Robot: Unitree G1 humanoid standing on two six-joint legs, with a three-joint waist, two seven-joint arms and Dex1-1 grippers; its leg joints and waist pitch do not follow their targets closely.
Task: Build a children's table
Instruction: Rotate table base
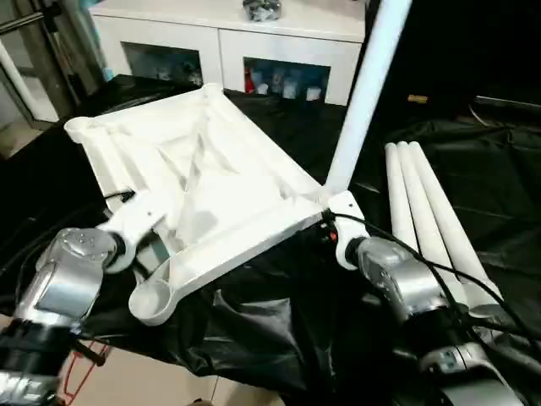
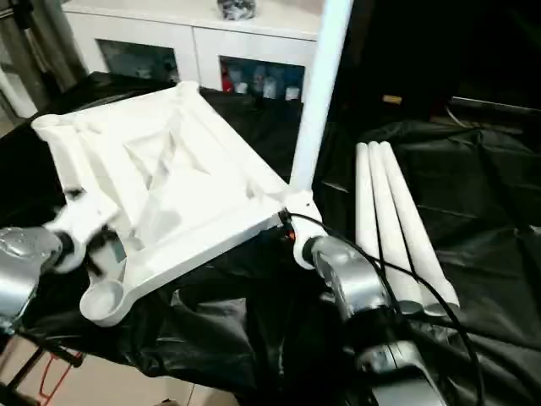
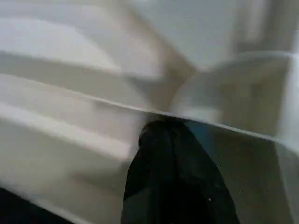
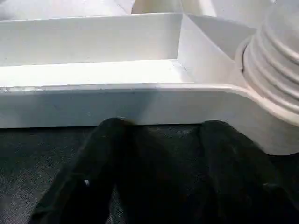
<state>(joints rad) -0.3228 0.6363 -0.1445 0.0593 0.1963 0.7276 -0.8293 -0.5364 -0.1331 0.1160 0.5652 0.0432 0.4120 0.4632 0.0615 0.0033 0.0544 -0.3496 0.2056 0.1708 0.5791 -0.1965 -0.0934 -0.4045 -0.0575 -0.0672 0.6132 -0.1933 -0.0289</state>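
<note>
White top (image 1: pixel 203 161) lies ribs-up on black sheeting (image 1: pixel 279 338), centre-left of frame, one leg (image 1: pixel 363 93) upright in its right corner socket. Three legs (image 1: pixel 431 228) lie together at right. Left gripper (image 3: pixel 173 140) is clenched at the top's rim; right gripper (image 4: pixel 159 135) stands parted beside the socket.

The upturned table top (image 1: pixel 203 169) fills the centre-left of the frame, its ribs and rims walling off shallow pockets. My left claw (image 3: pixel 173 140) is pinched shut against a rib at lower left. At centre, one leg (image 1: pixel 363 93) stands upright in its corner socket, a post blocking any sideways sweep. My right claw (image 4: pixel 159 135) sits against the rim just below it. Three loose legs (image 1: pixel 431 228) bar the right side. Bare black sheet (image 1: pixel 279 330) lies open at lower centre.
</note>
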